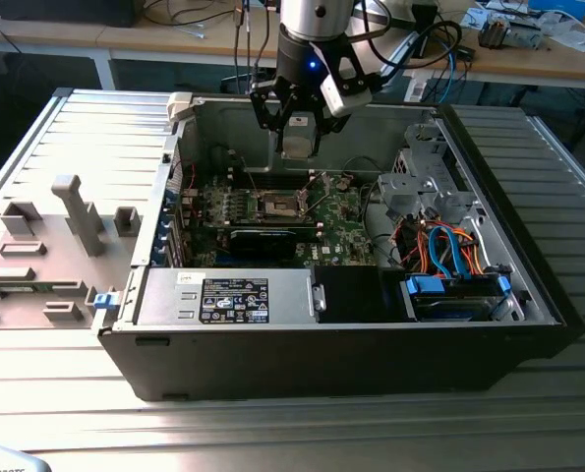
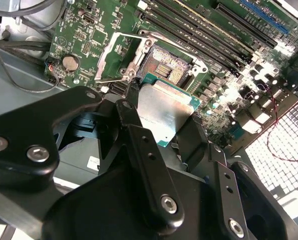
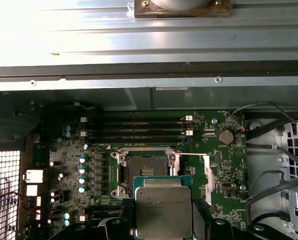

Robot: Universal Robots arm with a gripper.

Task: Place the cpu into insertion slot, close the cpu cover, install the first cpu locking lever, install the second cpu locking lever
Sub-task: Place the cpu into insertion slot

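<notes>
1. One flat square silver-grey metal-topped cpu (image 2: 166, 112) sits gripped in the black end effector (image 2: 161, 120). The fingers (image 2: 129, 114) are closed only as far as the chip's width and press on two opposite edges.
2. The chip hangs in the air below the end effector, clear of the board. In the first wrist view the cpu (image 3: 164, 210) overlaps the near edge of the socket without covering it.
3. The small square insertion slot (image 2: 166, 67), with a brownish-gold contact field inside a metal rim, lies beneath and slightly ahead of the fingertips on the green motherboard (image 2: 88, 35).
4. The thin silver cpu cover (image 2: 103, 57), a frame with a cut-out window, stands swung open to one side of the slot, so the contacts are exposed.
5. The step in hand looks like placing the chip. Doing it well means squaring its edges to the rim, keeping it level and lowering it straight, without sliding across the contacts.
6. Releasing seems wise only once the chip lies flat inside the rim.
</notes>
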